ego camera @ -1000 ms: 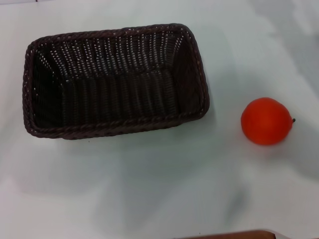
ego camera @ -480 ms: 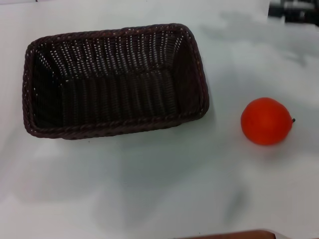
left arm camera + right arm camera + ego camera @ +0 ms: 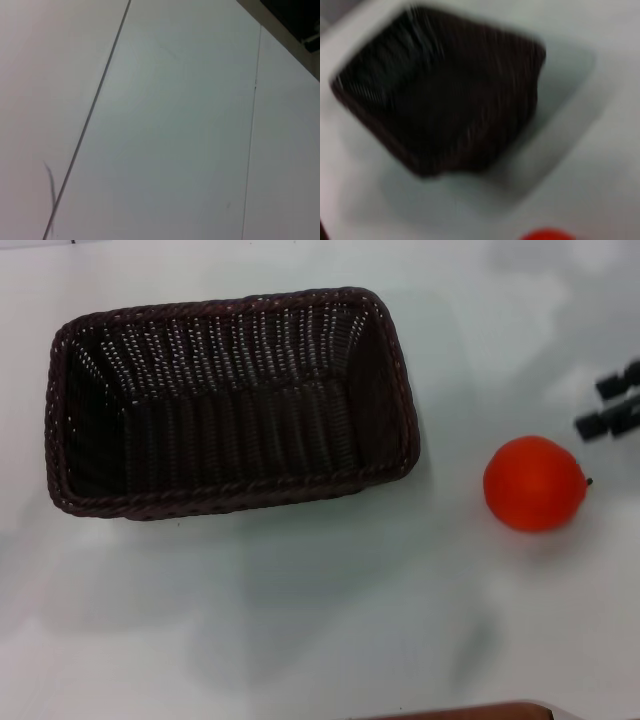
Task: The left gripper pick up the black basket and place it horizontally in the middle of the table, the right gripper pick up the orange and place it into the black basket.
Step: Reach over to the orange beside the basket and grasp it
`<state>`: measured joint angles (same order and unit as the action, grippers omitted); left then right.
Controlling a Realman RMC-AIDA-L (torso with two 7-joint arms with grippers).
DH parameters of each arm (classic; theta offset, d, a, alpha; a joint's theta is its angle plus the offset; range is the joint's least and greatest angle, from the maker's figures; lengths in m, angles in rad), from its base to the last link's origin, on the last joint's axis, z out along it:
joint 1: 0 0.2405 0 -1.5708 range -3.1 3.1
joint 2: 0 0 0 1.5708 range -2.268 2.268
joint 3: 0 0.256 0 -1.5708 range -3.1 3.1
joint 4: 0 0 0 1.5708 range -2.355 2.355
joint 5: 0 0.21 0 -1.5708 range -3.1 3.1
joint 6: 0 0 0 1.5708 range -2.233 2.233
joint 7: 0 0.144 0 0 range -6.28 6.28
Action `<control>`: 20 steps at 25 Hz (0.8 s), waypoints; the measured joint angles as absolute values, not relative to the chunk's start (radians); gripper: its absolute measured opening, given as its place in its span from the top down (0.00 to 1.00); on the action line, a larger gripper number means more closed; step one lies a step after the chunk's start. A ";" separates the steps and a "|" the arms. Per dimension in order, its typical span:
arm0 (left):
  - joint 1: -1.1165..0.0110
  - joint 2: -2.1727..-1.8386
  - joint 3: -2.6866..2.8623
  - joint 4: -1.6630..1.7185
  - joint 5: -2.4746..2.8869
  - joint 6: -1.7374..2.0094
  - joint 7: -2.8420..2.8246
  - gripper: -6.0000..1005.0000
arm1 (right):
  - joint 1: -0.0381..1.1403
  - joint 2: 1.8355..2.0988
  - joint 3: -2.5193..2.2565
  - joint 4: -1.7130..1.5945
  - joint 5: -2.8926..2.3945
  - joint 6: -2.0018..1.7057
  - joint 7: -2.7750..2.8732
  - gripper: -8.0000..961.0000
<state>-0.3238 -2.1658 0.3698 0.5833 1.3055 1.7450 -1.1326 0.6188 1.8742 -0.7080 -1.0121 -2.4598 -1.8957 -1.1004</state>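
The black basket [image 3: 230,400] lies lengthwise on the white table [image 3: 320,620], left of centre, and is empty. The orange [image 3: 535,483] rests on the table to the right of it, apart from the basket. My right gripper [image 3: 608,403] shows at the right edge, just beyond and to the right of the orange, with its two black fingertips [image 3: 598,424] apart and nothing between them. The right wrist view shows the basket [image 3: 445,95] blurred and a sliver of the orange [image 3: 547,234] at its edge. My left gripper is out of view.
A brown strip [image 3: 470,712] shows at the near table edge. The left wrist view shows a white surface [image 3: 165,140] with thin seams and, at the top right corner, its edge with something dark beyond.
My right gripper has come in from the far right corner and moved nearer, down towards the orange. The basket and the orange have not moved.
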 joint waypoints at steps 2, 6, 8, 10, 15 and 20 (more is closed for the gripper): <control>-0.327 -2.165 0.370 0.579 1.307 1.744 -1.133 0.12 | 0.639 1.884 -0.731 -0.993 -2.509 -1.886 -1.098 0.03; -0.335 -2.165 0.370 0.554 1.310 1.744 -1.133 0.12 | 0.665 1.909 -0.765 -0.971 -2.566 -1.853 -1.097 0.04; -0.339 -2.165 0.373 0.541 1.311 1.744 -1.133 0.12 | 0.675 1.922 -0.775 -0.961 -2.591 -1.835 -1.097 0.05; -0.341 -2.167 0.380 0.533 1.312 1.744 -1.129 0.12 | 0.686 1.930 -0.788 -0.941 -2.612 -1.820 -1.097 0.05; -0.347 -2.166 0.385 0.523 1.312 1.744 -1.130 0.12 | 0.697 1.945 -0.833 -0.901 -2.648 -1.780 -1.097 0.07; -0.349 -2.166 0.385 0.523 1.311 1.744 -1.132 0.12 | 0.703 1.951 -0.866 -0.883 -2.650 -1.778 -1.104 0.08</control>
<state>-0.3489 -2.1660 0.3851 0.5229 1.3107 1.7441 -1.1319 0.7027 1.9510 -0.8660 -0.8832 -2.6504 -1.7779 -1.1036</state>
